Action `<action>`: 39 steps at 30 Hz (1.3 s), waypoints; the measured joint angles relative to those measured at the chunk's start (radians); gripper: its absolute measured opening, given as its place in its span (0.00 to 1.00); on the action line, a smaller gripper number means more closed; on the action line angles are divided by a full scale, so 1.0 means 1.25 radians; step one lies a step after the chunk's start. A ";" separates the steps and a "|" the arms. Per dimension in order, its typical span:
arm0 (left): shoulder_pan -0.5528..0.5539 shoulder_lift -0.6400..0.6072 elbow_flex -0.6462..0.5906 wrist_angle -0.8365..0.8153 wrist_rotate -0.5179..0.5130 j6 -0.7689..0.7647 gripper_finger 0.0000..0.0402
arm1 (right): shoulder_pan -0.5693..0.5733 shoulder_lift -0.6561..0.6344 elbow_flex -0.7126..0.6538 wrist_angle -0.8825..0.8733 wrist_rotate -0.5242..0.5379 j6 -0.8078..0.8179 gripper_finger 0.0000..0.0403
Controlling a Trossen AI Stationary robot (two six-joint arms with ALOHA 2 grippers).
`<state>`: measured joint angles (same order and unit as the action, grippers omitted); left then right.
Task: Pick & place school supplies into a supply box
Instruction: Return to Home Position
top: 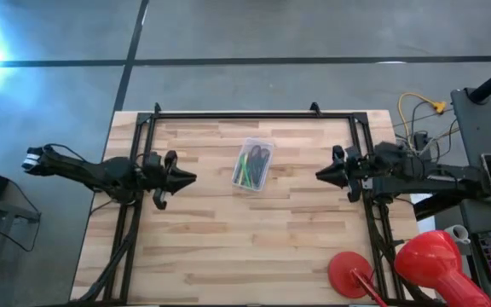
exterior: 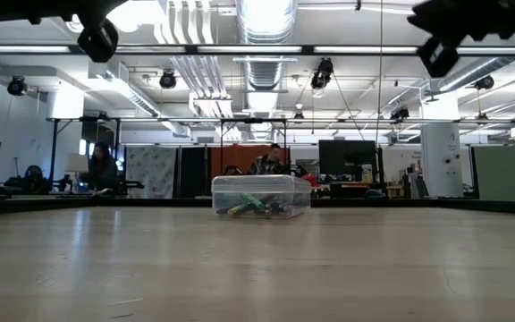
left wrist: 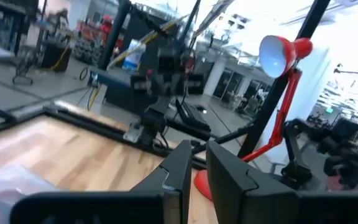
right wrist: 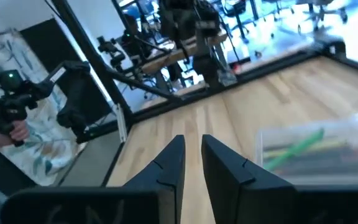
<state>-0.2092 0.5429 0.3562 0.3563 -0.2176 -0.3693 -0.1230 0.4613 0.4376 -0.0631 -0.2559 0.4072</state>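
Note:
The clear supply box (top: 252, 164) stands on the wooden table, a little to the far side of its middle. The school supplies (top: 247, 170) lie inside it: green and yellow pens and some darker pieces. The low view shows the box (exterior: 260, 195) resting flat on its base. My left gripper (top: 193, 178) hovers left of the box and points at it, shut and holding nothing. My right gripper (top: 319, 175) hovers right of the box, also pointing at it, shut and holding nothing. The right wrist view shows the box (right wrist: 328, 149) with a green pen (right wrist: 294, 152) inside.
A red desk lamp (top: 424, 264) with a round base (top: 352, 275) stands at the table's near right corner. A black frame (top: 254, 115) runs along the far edge and down both sides. Bare wood lies on the near side of the box.

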 joint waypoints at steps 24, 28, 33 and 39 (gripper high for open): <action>0.000 -0.337 -0.199 -0.523 0.027 -0.150 0.08 | 0.000 -0.330 -0.343 0.086 0.024 0.037 0.12; 0.000 -0.307 -0.182 -0.571 0.027 -0.150 0.08 | 0.001 -0.319 -0.342 0.083 0.025 0.036 0.12; 0.003 -0.366 -0.200 -0.533 0.026 -0.150 0.08 | 0.007 -0.369 -0.342 0.093 0.033 0.037 0.12; 0.058 -0.431 -0.236 -0.371 0.028 -0.150 0.08 | 0.007 -0.369 -0.343 0.119 0.040 0.036 0.12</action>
<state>-0.1369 0.0038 0.0612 -0.1080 -0.1822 -0.5568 -0.1142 -0.0002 0.0094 0.0851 -0.2062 0.4526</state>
